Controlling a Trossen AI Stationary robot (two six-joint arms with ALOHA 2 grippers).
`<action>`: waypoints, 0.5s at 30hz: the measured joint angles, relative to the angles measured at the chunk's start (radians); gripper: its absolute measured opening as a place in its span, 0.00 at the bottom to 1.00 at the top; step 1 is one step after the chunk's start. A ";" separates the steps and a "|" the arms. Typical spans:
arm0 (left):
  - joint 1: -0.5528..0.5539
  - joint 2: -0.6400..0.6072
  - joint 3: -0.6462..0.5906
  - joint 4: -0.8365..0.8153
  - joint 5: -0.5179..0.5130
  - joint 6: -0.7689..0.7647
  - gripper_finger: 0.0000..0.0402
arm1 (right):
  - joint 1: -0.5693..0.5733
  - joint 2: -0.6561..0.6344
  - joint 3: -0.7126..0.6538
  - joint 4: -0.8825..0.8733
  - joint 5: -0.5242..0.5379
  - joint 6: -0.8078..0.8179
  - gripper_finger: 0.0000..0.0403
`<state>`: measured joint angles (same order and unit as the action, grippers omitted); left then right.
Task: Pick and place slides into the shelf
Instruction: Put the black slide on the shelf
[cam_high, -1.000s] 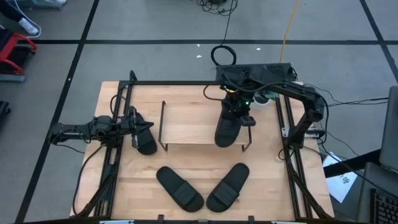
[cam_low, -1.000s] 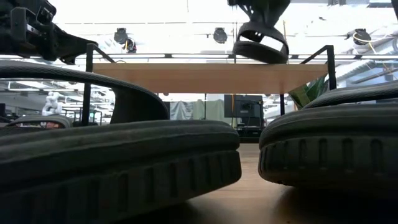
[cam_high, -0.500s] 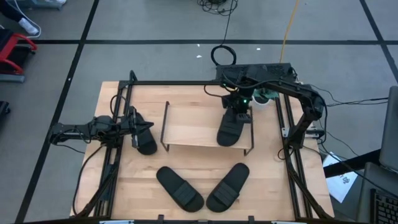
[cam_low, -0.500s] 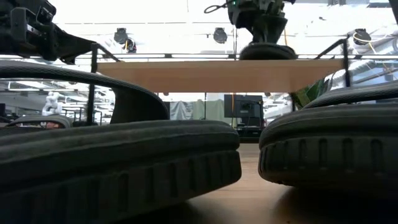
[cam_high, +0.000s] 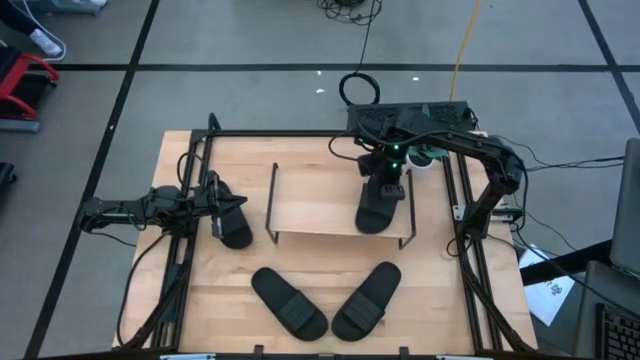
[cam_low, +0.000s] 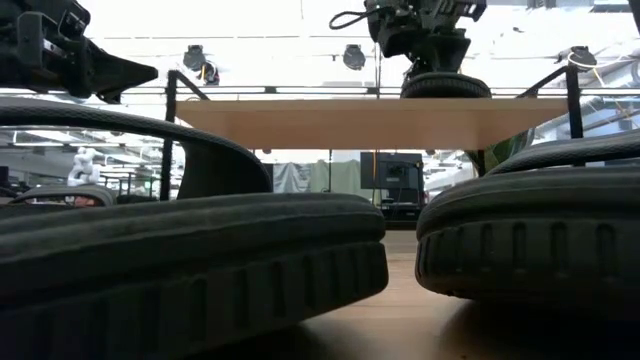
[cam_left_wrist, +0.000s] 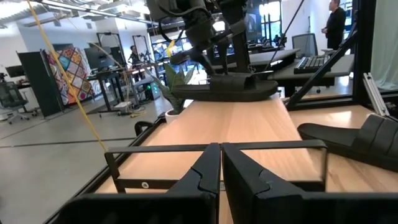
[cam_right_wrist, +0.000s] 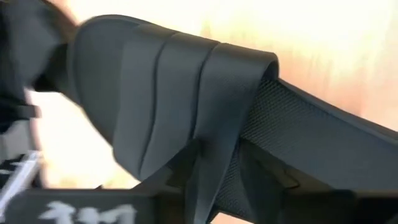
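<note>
On the right end of the shelf (cam_high: 320, 205), we see one slide (cam_high: 378, 208) lying flat on the plank, its length running front to back. The right end effector (cam_high: 388, 178) sits over the strap end of this slide; in the right wrist view the strap (cam_right_wrist: 180, 99) fills the frame directly ahead of the fingers, so we judge the end effector is letting go of the slide's strap. We judge the placement at the plank's right end leaves room beside it for further slides.

The left end effector (cam_high: 222, 204) waits at the left side of the worktop (cam_high: 420, 300), pointing toward the shelf, its fingers (cam_left_wrist: 205, 171) drawn together with nothing between them. A second slide (cam_high: 235, 228) lies on the worktop just beside it, left of the shelf. Two more slides (cam_high: 288, 301) (cam_high: 366, 300) lie at the front of the worktop, toes angled apart, well clear of the shelf.

Limits of observation: the low view is largely blocked by the two front slides (cam_low: 190, 250), leaving the shelf, the placed slide's sole, both end effectors and the room behind visible. The right wrist view shows the fingertips only as a blur, so contact with the strap cannot be confirmed directly. We cannot tell whether the slide's full weight rests on the plank.
</note>
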<state>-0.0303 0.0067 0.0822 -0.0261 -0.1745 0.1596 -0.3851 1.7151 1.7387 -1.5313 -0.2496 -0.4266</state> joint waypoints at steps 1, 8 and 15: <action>0.000 0.000 0.000 0.000 0.000 0.000 0.05 | 0.002 -0.005 0.000 0.011 0.023 -0.003 0.28; 0.000 0.000 0.000 0.000 0.000 0.000 0.05 | 0.012 -0.057 0.000 0.082 0.059 -0.001 0.44; 0.000 0.000 0.000 -0.001 0.000 0.000 0.05 | 0.044 -0.123 -0.001 0.096 0.055 0.037 0.48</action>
<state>-0.0304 0.0066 0.0822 -0.0266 -0.1745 0.1596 -0.3408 1.5923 1.7378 -1.4357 -0.1943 -0.3892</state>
